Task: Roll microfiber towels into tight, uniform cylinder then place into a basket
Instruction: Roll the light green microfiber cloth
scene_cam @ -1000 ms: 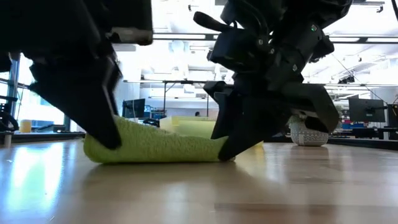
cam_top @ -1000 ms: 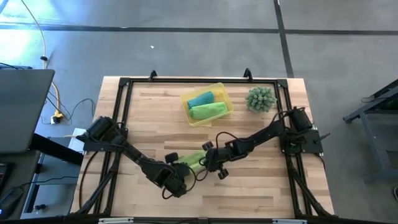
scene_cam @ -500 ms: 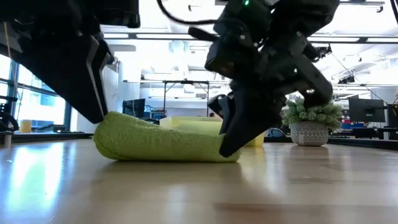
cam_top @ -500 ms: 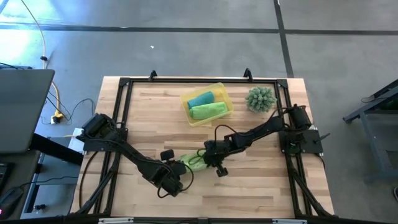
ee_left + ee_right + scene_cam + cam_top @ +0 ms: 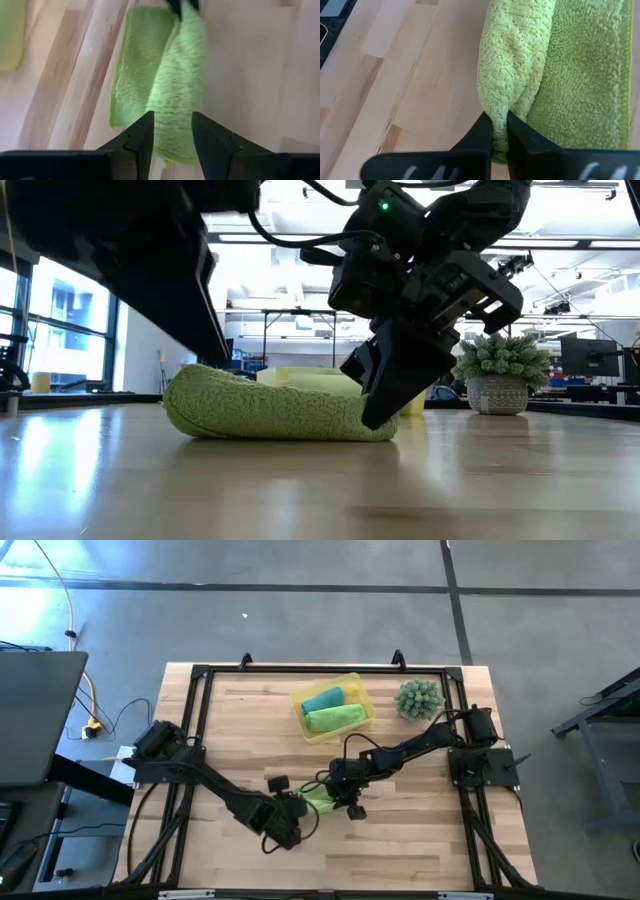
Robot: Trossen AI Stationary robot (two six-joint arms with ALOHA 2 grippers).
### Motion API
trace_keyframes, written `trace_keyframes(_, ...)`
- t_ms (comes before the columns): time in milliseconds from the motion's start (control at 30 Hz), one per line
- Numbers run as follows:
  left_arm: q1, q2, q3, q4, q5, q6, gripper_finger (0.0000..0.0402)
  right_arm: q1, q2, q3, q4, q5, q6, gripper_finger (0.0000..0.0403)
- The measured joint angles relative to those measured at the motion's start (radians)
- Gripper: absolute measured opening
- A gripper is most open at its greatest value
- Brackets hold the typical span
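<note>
A lime-green microfiber towel [image 5: 318,800], partly rolled, lies on the wooden table a little in front of its middle. The roll [image 5: 180,75] lies beside a flat layer [image 5: 131,75]. My right gripper [image 5: 500,131] is shut on the towel's right end [image 5: 375,420]. My left gripper [image 5: 172,135] is open just over the towel's left end [image 5: 200,395], with the roll showing between its fingers. The yellow basket [image 5: 298,698] at the far middle holds a teal roll [image 5: 323,698] and a lime-green roll [image 5: 337,718]. My right gripper pinches a fold of the rolled part [image 5: 501,112] at the towel's right end between its two fingers. The fingers [image 5: 385,385] slant down from above and the right. The towel lies on the table, with its flat layer [image 5: 590,75] beside the roll.
A spiky green plant in a pot [image 5: 420,698] stands at the far right, beside the basket. The black frame rails [image 5: 205,720] run along the table's edges. Bare wood lies in front of the towel [image 5: 320,490].
My left gripper has risen from the table at the towel's left end to just above it and has moved a little toward the table's right. The towel's left end has slid right and the roll now looks shorter. My right gripper has closed on the right end.
</note>
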Motion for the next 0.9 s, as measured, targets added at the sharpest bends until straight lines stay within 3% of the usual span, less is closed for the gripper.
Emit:
trace_keyframes(300,0.03,0.0,-0.003,0.017,0.104,0.003,0.0157,-0.002,0.0,0.0,0.0,0.009,-0.001,0.0007)
trace_keyframes(667,0.035,0.004,-0.003,0.046,0.083,0.053,0.0159,-0.003,0.0,0.0,0.002,0.012,-0.002,0.001)
trace_keyframes(900,0.057,0.052,-0.003,0.05,0.183,0.092,0.0159,-0.003,0.0,0.0,0.002,0.015,-0.002,0.0012)
